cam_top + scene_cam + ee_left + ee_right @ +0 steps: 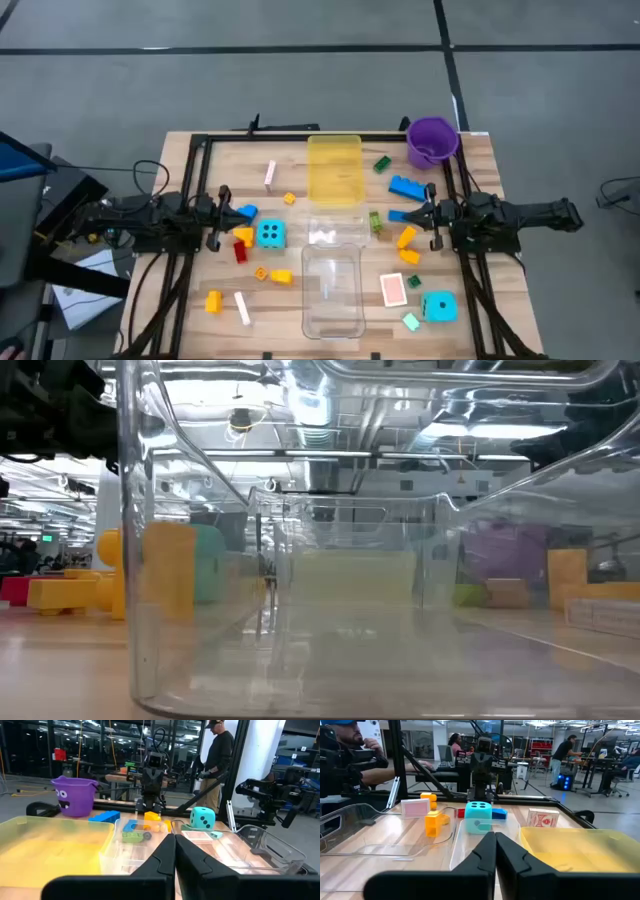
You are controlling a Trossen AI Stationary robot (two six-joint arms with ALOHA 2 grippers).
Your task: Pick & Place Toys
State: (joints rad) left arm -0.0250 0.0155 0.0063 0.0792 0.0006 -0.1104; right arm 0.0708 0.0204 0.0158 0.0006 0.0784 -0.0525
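The toys lie scattered on the wooden table [180, 170]. A cyan die [270, 234], a blue brick [245, 211], a yellow brick [243, 235] and a red brick [239, 251] lie just right of my left gripper [222, 215]. That gripper is shut and empty [175, 845]. My right gripper [432, 215] is also shut and empty [495, 842]. Beside it lie blue bricks [405, 187], an orange brick [405, 237] and a green brick [375, 220]. A second cyan die [439, 306] and a pink-backed card [394, 289] lie near the front right.
A yellow-tinted tray [335, 168] and two clear trays [333, 290] stand in a row down the table's middle. A purple bucket [432, 140] stands at the far right. People show in the room beyond [220, 755]. A black frame [200, 150] borders the table.
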